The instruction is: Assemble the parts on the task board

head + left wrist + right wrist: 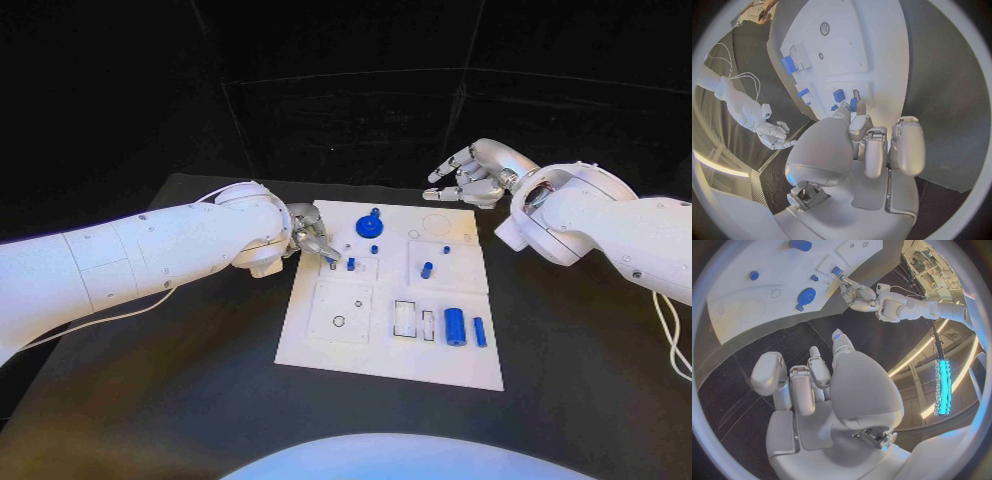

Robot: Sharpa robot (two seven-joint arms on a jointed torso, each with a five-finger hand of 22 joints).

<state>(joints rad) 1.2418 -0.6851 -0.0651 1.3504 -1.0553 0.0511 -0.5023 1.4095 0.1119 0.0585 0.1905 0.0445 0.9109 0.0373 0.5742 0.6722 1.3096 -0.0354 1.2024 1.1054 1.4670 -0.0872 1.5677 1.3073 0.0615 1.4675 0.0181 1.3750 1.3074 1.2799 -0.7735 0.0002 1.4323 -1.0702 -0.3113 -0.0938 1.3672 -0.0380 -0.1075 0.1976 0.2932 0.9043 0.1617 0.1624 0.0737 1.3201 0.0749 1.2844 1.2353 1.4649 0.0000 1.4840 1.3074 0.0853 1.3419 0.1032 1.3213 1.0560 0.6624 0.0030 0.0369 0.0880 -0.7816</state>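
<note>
The left hand [309, 240] reaches over the left edge of the white task board [346, 345], its fingertips [330, 259] down at a small blue part [351, 264] that stands in the raised white square just beyond them. In the left wrist view the thumb and one finger [856, 126] come together right at that blue part [853, 104] while the other fingers [907, 145] are curled in beside it, but the fingertips cover the contact, so whether the part is truly pinched or only touched cannot be told. Just past the hand lies a round blue knob piece [371, 224], and farther across the board a short blue peg [427, 269] stands in another white square. Well away from the hand, toward the board's opposite corner, a thick blue cylinder [454, 326] and a thin blue bar [479, 331] lie side by side, next to two pale slots that are hard to make out. The right hand [469, 176] hangs off the board's far corner over the black table [173, 400], holding nothing, its fingers loosely bent and apart.
</note>
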